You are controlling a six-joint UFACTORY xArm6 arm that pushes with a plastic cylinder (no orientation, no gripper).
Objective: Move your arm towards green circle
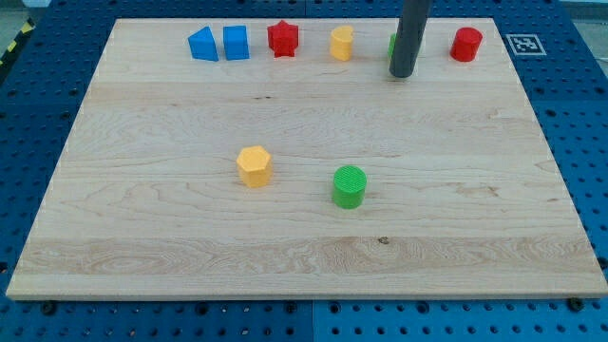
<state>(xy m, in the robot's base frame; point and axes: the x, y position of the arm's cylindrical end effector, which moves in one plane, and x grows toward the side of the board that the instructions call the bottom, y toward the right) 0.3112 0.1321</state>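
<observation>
Approach step, early. My tip (402, 75) bare rod, no fingers to open or close. Green circle (350, 186) well below tip, slightly toward view's left, untouched. Next: slide down-left, clear path.

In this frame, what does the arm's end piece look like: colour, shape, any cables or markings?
Only a straight dark grey rod shows, entering from the view's top. It is a smooth, plain cylinder of even width, matte, ending in my tip, which is blunt. No cables, labels or markings are visible on it, and the rest of the arm is out of view. It partly hides a small green block behind it on the light wooden board.
</observation>
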